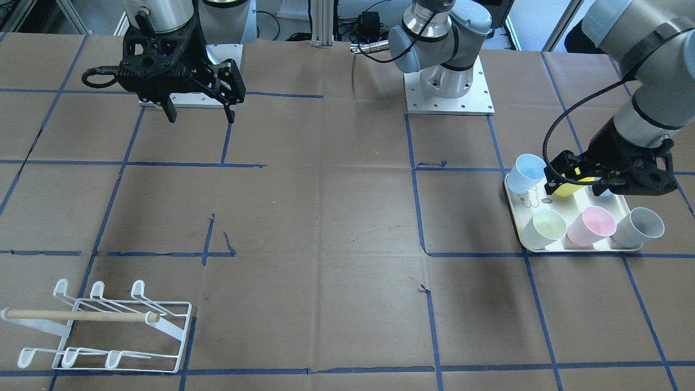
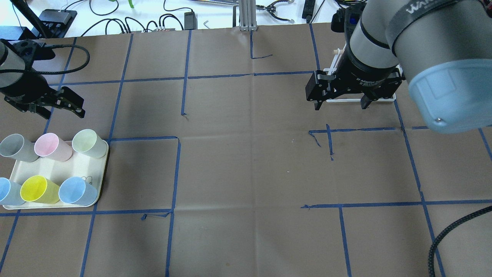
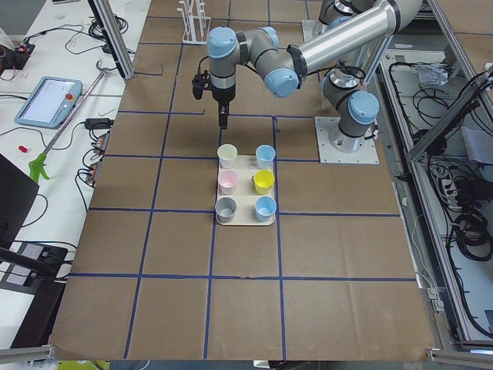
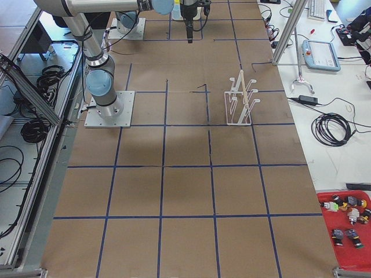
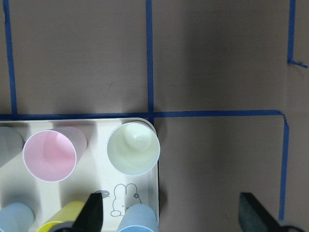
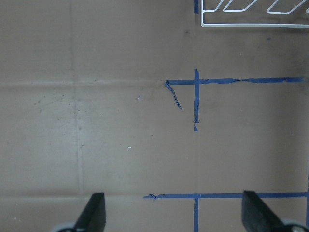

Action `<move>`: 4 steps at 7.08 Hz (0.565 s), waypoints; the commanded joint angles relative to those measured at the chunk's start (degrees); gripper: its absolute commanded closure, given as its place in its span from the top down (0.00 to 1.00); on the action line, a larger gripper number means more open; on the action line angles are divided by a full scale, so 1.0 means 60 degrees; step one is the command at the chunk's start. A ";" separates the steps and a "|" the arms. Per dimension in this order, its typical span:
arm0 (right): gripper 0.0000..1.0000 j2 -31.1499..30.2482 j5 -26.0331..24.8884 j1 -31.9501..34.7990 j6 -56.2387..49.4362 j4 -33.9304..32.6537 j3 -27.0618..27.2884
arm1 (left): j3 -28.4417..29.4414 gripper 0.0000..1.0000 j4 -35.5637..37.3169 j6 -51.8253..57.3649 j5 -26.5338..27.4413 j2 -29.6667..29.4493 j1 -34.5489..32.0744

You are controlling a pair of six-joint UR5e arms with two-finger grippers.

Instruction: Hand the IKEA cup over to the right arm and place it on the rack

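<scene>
Your left gripper (image 2: 59,109) hangs spread wide and empty just past the tray (image 2: 75,166); all six cups stand on that tray; centre one, say the pale green cup (image 2: 89,142), between the fingers before descending; the right gripper (image 2: 340,104), equally wide, and the rack (image 1: 81,315) sit well apart from the tray.

The desk (image 2: 246,173) is covered in brown paper marked into squares by blue tape lines (image 2: 177,173). At its near left in the overhead view lies a cream tray (image 2: 75,169) with a small rabbit line drawing (image 5: 123,205) on its floor. Past the far edge, black cables (image 2: 123,25) trail over a white bench, a teach pendant (image 3: 48,100) lies beside the desk, and a red bin (image 4: 353,258) holds what may be small parts, too tiny to tell.
</scene>
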 commanded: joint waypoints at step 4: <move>1.00 0.1032 0.0045 0.0015 0.0087 -0.2819 0.0447 | -0.1100 0.99 0.1309 0.0126 -0.0015 -0.0793 0.0153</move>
